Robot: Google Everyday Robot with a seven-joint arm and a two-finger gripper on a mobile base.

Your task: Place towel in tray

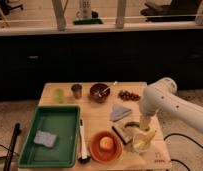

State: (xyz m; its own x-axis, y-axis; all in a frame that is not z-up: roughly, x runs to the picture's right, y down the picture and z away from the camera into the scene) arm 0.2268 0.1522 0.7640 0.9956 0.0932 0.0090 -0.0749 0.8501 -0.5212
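The towel (119, 112) is a small grey folded cloth lying on the wooden table (65, 86), right of centre. The green tray (70, 112) sits at the front left of the table and holds a blue-grey sponge (44, 138). My white arm (162, 95) reaches in from the right and bends down. The gripper (139, 129) hangs low over the table's front right, just to the right of and nearer than the towel, above a yellow banana. It is apart from the towel.
An orange bowl (106, 146) with a round orange thing stands front centre, next to a long black-handled tool (82, 142). A dark bowl with a spoon (100, 91), a metal cup (76, 90), a green cup (58, 94) and brown nuts (128, 95) line the back.
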